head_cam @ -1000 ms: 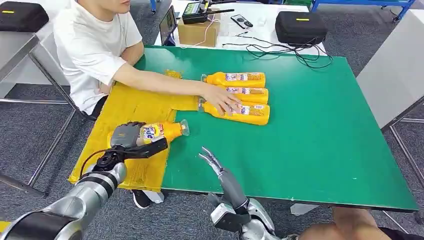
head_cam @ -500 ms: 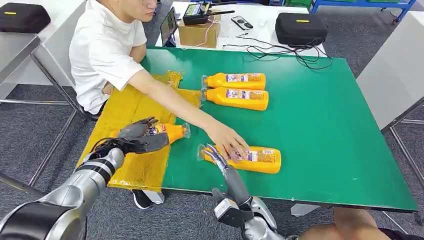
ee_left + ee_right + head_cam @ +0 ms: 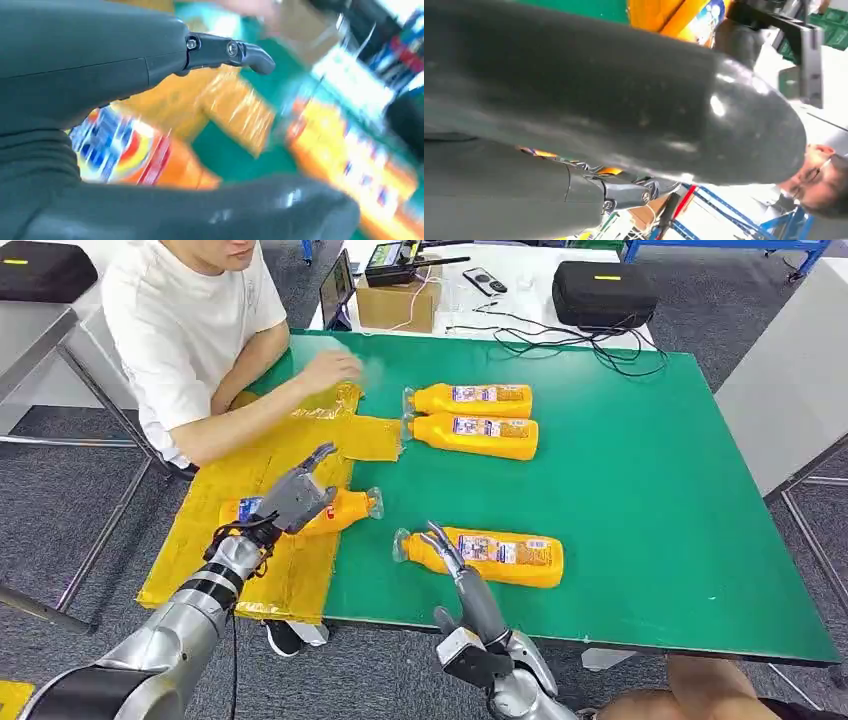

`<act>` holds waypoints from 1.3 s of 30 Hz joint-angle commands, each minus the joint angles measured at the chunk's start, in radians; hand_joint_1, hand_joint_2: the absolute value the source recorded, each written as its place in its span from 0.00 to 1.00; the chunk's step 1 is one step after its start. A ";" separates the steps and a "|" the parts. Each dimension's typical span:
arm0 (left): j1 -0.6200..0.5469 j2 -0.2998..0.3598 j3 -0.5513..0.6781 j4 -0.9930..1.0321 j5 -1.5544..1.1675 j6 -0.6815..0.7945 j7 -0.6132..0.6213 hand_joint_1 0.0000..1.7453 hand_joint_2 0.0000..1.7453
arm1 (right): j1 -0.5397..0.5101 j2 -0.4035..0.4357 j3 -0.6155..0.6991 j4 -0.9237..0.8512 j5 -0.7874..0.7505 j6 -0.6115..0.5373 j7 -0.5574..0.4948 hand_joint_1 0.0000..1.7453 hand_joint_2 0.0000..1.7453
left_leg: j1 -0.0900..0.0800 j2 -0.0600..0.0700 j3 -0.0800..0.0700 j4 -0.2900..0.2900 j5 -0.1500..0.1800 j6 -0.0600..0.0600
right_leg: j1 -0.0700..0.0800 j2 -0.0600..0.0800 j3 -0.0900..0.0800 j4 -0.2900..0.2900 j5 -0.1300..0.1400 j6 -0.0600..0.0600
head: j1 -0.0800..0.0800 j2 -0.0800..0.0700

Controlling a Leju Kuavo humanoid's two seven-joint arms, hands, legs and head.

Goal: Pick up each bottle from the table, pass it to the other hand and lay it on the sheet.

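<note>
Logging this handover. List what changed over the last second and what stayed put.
The left hand rose and turned, still open, above the bottle on the sheet. The person's hand slid a third bottle towards the right hand, then drew back. The two far bottles and the yellow sheet stayed.

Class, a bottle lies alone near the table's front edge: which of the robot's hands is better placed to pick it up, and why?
The right hand. Its fingers already reach the neck end of the near bottle, while the left hand sits over the bottle on the yellow sheet, farther away.
</note>
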State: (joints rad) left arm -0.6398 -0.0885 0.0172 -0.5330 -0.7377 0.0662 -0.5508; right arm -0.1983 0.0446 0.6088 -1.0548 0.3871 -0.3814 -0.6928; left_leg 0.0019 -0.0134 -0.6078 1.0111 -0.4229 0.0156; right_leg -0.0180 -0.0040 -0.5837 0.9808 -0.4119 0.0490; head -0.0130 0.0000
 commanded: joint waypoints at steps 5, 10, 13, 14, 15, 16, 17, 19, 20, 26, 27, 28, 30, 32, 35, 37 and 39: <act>0.154 -0.008 -0.137 -0.441 0.065 0.255 0.099 0.00 1.00 | 0.033 -0.022 -0.097 0.016 0.277 -0.132 0.027 0.00 1.00 | 0.001 0.003 -0.001 0.000 -0.003 -0.001 | 0.001 0.001 -0.001 0.000 -0.002 -0.002 | 0.000 0.000; 0.368 -0.046 -0.172 -0.755 0.175 0.281 0.123 0.00 1.00 | 0.056 -0.160 -0.231 -0.052 0.553 -0.138 0.244 0.00 1.00 | 0.000 0.002 -0.004 -0.001 -0.002 0.000 | 0.000 0.000 -0.004 -0.001 -0.001 -0.001 | 0.000 0.000; 0.448 -0.048 -0.190 -0.843 0.217 0.273 0.131 0.00 1.00 | 0.060 -0.208 -0.313 -0.083 0.621 -0.094 0.285 0.00 1.00 | -0.002 0.002 -0.003 0.000 -0.003 0.001 | -0.002 0.000 -0.003 -0.002 -0.003 -0.001 | 0.000 0.000; 0.461 -0.056 -0.182 -0.851 0.239 0.279 0.134 0.00 1.00 | 0.059 -0.217 -0.325 -0.080 0.652 -0.073 0.302 0.00 1.00 | -0.002 0.001 -0.005 0.000 -0.003 0.000 | -0.002 -0.001 -0.005 -0.001 -0.002 -0.001 | 0.000 0.000; 0.478 -0.064 -0.175 -0.860 0.258 0.277 0.136 0.00 1.00 | 0.056 -0.230 -0.333 -0.076 0.691 -0.042 0.349 0.00 1.00 | -0.002 0.002 -0.006 0.000 -0.002 0.000 | -0.003 0.000 -0.006 -0.001 -0.002 -0.001 | 0.000 0.000; 0.507 -0.072 -0.174 -0.873 0.262 0.279 0.136 0.00 1.00 | 0.054 -0.245 -0.348 -0.069 0.693 0.003 0.387 0.00 1.00 | -0.003 0.002 -0.005 0.001 -0.004 0.001 | -0.002 0.000 -0.004 -0.001 -0.003 -0.001 | 0.000 0.000; 0.544 -0.079 -0.178 -0.885 0.259 0.282 0.132 0.00 1.00 | 0.058 -0.267 -0.352 -0.061 0.701 0.031 0.395 0.00 1.00 | -0.003 0.002 -0.006 0.001 -0.003 0.001 | -0.003 0.001 -0.006 -0.001 -0.002 -0.001 | 0.001 0.000; 0.598 -0.098 -0.190 -0.864 0.223 0.317 0.128 0.00 1.00 | 0.072 -0.298 -0.368 -0.033 0.707 0.057 0.399 0.00 1.00 | -0.004 0.002 -0.004 -0.001 -0.003 0.001 | -0.004 0.000 -0.004 -0.003 -0.002 -0.001 | 0.000 0.000; 0.599 -0.111 -0.186 -0.825 0.232 0.322 0.133 0.00 1.00 | 0.049 -0.306 -0.362 -0.006 0.727 0.056 0.398 0.00 1.00 | -0.004 0.003 -0.002 -0.001 -0.004 0.001 | -0.003 0.000 -0.002 -0.003 -0.003 -0.002 | 0.000 0.000; 0.591 -0.114 -0.195 -0.746 0.203 0.350 0.111 0.00 1.00 | -0.094 -0.246 -0.316 0.119 0.756 0.073 0.415 0.00 1.00 | -0.003 0.008 -0.004 -0.001 -0.004 0.001 | -0.002 0.006 -0.005 -0.003 0.000 -0.001 | 0.000 0.000; 0.588 -0.113 -0.195 -0.747 0.203 0.349 0.111 0.00 1.00 | -0.097 -0.245 -0.315 0.122 0.757 0.074 0.416 0.00 1.00 | -0.003 0.007 -0.006 -0.001 -0.003 0.001 | -0.003 0.004 -0.007 -0.002 0.000 -0.001 | 0.000 0.000; 0.586 -0.113 -0.194 -0.745 0.203 0.348 0.111 0.00 1.00 | -0.103 -0.245 -0.310 0.136 0.758 0.067 0.419 0.00 1.00 | -0.003 0.009 -0.004 -0.001 -0.004 0.001 | -0.002 0.005 -0.005 -0.003 0.000 -0.002 | 0.000 0.000; 0.572 -0.111 -0.194 -0.735 0.195 0.356 0.114 0.00 1.00 | -0.131 -0.233 -0.303 0.172 0.743 0.075 0.407 0.00 1.00 | -0.003 0.005 -0.006 -0.001 -0.002 0.001 | -0.003 0.002 -0.007 -0.002 0.000 -0.001 | 0.000 0.000; 0.554 -0.107 -0.191 -0.723 0.193 0.360 0.114 0.00 1.00 | -0.177 -0.214 -0.281 0.205 0.745 0.089 0.401 0.00 1.00 | -0.003 0.005 -0.006 -0.001 -0.002 0.002 | -0.002 0.003 -0.007 -0.002 0.001 0.000 | 0.000 0.000; 0.521 -0.099 -0.191 -0.694 0.179 0.370 0.123 0.00 1.00 | -0.267 -0.171 -0.214 0.323 0.769 0.074 0.398 0.00 1.00 | -0.002 0.010 -0.004 0.000 -0.003 0.002 | -0.002 0.007 -0.006 -0.002 0.001 -0.001 | 0.000 0.000; 0.514 -0.097 -0.190 -0.690 0.180 0.369 0.124 0.00 1.00 | -0.284 -0.157 -0.198 0.339 0.772 0.072 0.403 0.00 1.00 | -0.003 0.008 -0.006 -0.001 -0.001 0.002 | -0.002 0.004 -0.008 -0.002 0.001 0.000 | 0.000 0.000; 0.513 -0.098 -0.189 -0.690 0.180 0.369 0.124 0.00 1.00 | -0.287 -0.153 -0.193 0.345 0.773 0.070 0.409 0.00 1.00 | -0.002 0.008 -0.005 -0.001 -0.002 0.002 | -0.002 0.005 -0.006 -0.002 0.001 -0.001 | 0.000 0.000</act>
State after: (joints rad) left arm -0.0638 -0.2083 -0.1640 -1.3165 -0.5551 0.4333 -0.4341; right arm -0.3451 -0.1774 0.3169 -0.9157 1.1505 -0.3094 -0.2930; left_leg -0.0013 -0.0093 -0.6161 1.0111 -0.4236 0.0186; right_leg -0.0208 -0.0028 -0.5923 0.9798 -0.4111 0.0505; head -0.0133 0.0000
